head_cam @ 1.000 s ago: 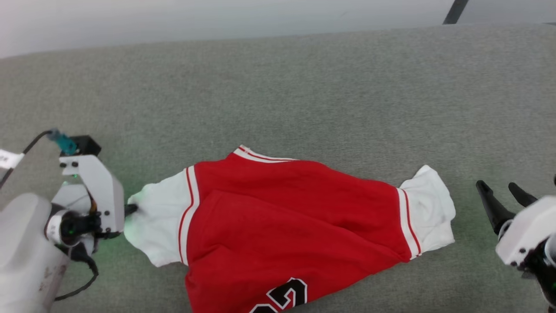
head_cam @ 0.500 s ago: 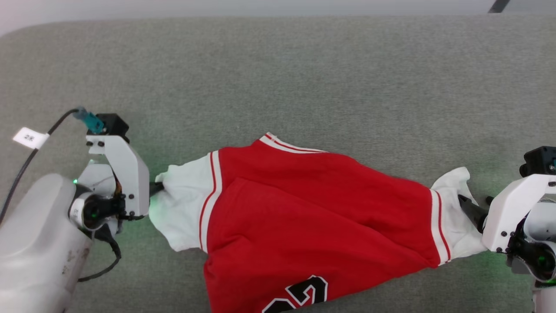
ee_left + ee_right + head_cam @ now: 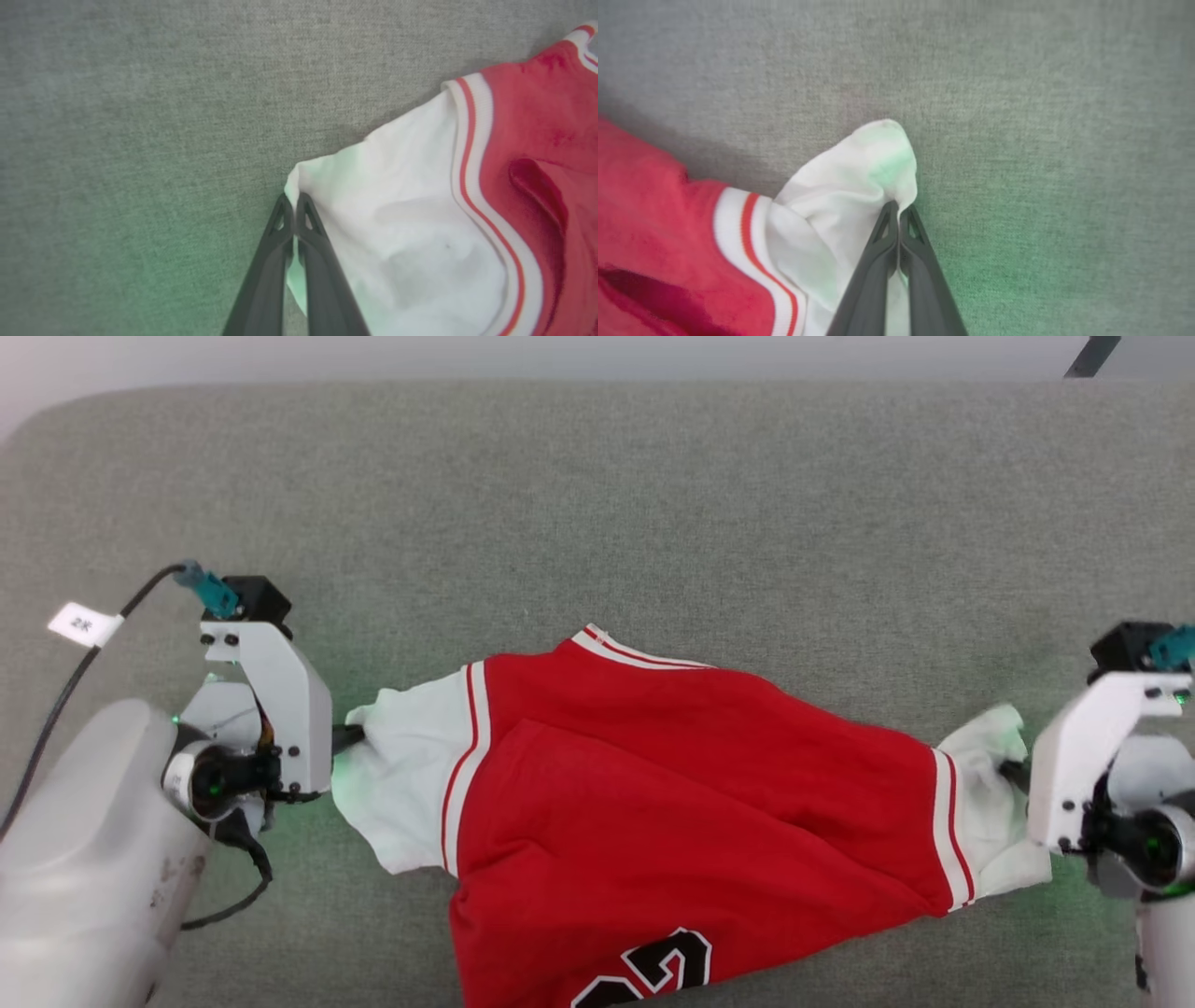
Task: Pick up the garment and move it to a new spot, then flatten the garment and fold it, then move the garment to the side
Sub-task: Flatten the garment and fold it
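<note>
Two grippers are in use. The left gripper (image 3: 294,205) is clenched on the edge of the white left sleeve (image 3: 402,233). The right gripper (image 3: 899,212) is clenched on the edge of the white right sleeve (image 3: 850,186). One garment (image 3: 691,784) spans between them, lying on the grey surface (image 3: 597,504). Its long axis runs sleeve to sleeve, left to right across the head view, dropping slightly toward the right. A striped trim (image 3: 635,653) points to the far side. The black lettering (image 3: 653,971) lies at the near edge, partly cut off. The red body is wrinkled.
</note>
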Tool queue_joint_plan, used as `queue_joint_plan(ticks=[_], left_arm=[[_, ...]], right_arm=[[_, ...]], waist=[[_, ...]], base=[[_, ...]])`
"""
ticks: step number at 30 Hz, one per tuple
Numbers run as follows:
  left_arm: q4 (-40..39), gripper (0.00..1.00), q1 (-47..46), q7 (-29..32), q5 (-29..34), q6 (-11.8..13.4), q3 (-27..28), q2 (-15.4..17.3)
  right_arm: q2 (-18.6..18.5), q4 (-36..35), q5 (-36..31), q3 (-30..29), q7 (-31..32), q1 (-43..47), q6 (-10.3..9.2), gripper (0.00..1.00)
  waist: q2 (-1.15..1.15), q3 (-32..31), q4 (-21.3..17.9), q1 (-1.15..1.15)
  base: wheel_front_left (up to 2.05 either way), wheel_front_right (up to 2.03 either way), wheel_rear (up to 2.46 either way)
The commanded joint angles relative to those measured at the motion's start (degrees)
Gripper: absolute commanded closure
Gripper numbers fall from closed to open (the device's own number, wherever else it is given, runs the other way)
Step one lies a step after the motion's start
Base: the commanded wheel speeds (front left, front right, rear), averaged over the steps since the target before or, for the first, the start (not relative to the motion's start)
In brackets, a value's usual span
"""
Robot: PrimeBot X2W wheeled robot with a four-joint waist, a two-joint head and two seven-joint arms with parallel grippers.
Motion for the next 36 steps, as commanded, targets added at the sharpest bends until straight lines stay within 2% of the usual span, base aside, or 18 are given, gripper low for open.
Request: queue_joint_plan(ticks=[1, 6, 15, 23, 30, 36], left_arm=[[0.92, 1.00, -0.95, -0.28, 0.21, 0.09, -0.25, 0.08], [3.14, 1.00, -4.66, -1.05, 1.57, 0.34, -0.43, -0.23], [7.03, 1.00, -12.87, -4.50, 5.47, 1.11, -1.36, -0.93], [10.30, 1.00, -22.69, -13.80, 9.09, 0.51, -0.91, -1.65], [13.56, 1.00, -31.64, -24.05, 12.62, -0.38, -0.76, -1.62], [17.30, 1.00, -37.06, -31.71, 13.83, -0.90, -0.48, -2.30]], right_arm=[[0.00, 0.59, 0.32, 1.04, 0.21, -2.23, 0.03, 1.00], [-0.63, 2.29, 1.25, 3.11, -1.98, -9.19, 0.03, 1.00], [-0.36, 11.30, 2.27, 9.20, -11.76, -24.29, 0.03, 1.00], [-0.59, 24.55, 4.68, 17.50, -27.38, -38.62, 0.03, 1.00], [-1.59, 34.95, 5.48, 22.32, -42.72, -49.42, 0.02, 1.00], [-1.89, 43.18, 5.84, 25.33, -52.26, -55.95, 0.02, 1.00]], waist=[[0.00, -1.12, -0.15, 0.00], [0.00, -4.60, -0.31, 0.00], [0.00, -11.73, -0.63, 0.00], [0.00, -17.11, -0.70, 0.00], [0.00, -19.39, -0.06, 0.00], [0.00, -20.88, 0.64, 0.00]], base=[[0.00, 0.00, 0.00], [0.00, 0.00, 0.00], [0.00, 0.00, 0.00], [0.00, 0.00, 0.00], [0.00, 0.00, 0.00], [0.00, 0.00, 0.00]])
